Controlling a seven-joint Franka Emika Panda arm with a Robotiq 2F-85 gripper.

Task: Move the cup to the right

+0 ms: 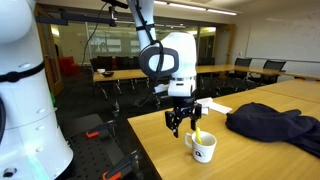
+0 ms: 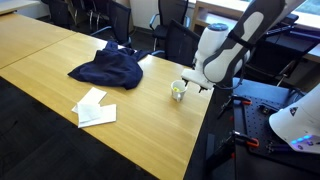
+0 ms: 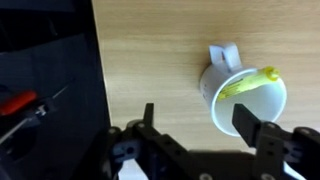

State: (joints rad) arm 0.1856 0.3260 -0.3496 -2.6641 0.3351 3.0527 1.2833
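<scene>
The cup (image 1: 203,148) is a small white mug with a side handle, a dark mark on its side and a yellow item sticking out. It stands on the wooden table near the edge. It also shows in an exterior view (image 2: 179,91) and in the wrist view (image 3: 243,95). My gripper (image 1: 181,126) hangs just above and beside the cup, open and empty. In the wrist view the gripper (image 3: 198,122) has one finger over the cup's rim and the other over bare table.
A dark blue cloth (image 1: 278,124) lies on the table (image 2: 60,70) past the cup, also seen in an exterior view (image 2: 108,68). White papers (image 2: 94,108) lie near the table's edge. Office chairs (image 2: 175,30) stand around. The table edge drops to dark floor (image 3: 45,70).
</scene>
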